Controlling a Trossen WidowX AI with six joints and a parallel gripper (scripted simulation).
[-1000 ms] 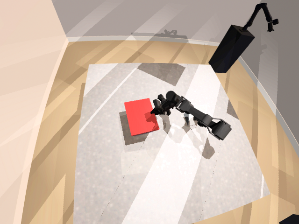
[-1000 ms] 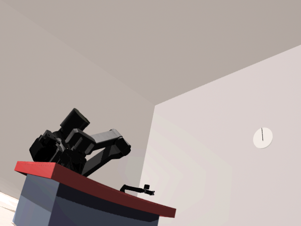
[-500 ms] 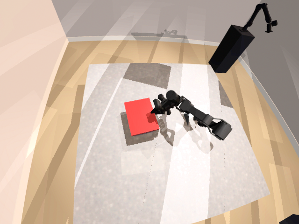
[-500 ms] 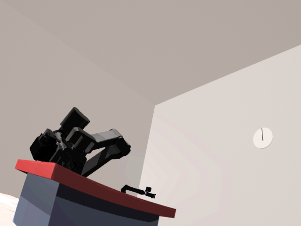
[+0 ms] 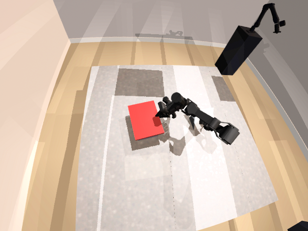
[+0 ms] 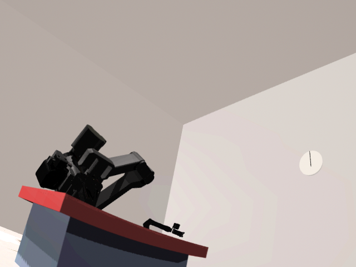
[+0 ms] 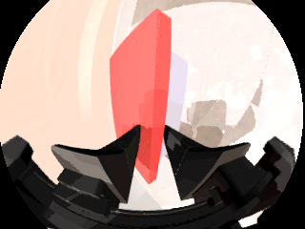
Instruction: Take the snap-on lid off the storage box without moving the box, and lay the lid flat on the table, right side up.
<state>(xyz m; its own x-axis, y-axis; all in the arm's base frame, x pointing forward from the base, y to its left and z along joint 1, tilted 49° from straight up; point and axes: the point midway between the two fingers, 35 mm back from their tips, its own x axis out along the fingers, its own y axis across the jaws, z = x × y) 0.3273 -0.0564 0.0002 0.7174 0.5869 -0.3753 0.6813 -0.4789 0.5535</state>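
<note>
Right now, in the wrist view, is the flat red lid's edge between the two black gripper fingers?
Yes, the red lid stands edge-on between the fingers.

The red lid (image 5: pixel 144 119) hides the storage box (image 6: pixel 45 230) from above.

It was a bare test room; plain walls (image 6: pixel 86 86), plank floor (image 5: pixel 62 111), a wall clock (image 6: pixel 310 162), a camera pedestal (image 5: pixel 237 50).

You have the lid (image 5: pixel 144 120) on the storage box (image 6: pixel 45 227), near the middle of the table (image 5: pixel 139 188). The gripper (image 5: pixel 159 114) meets the lid's right edge, with the arm (image 5: pixel 206 119) stretching away to the right.
</note>
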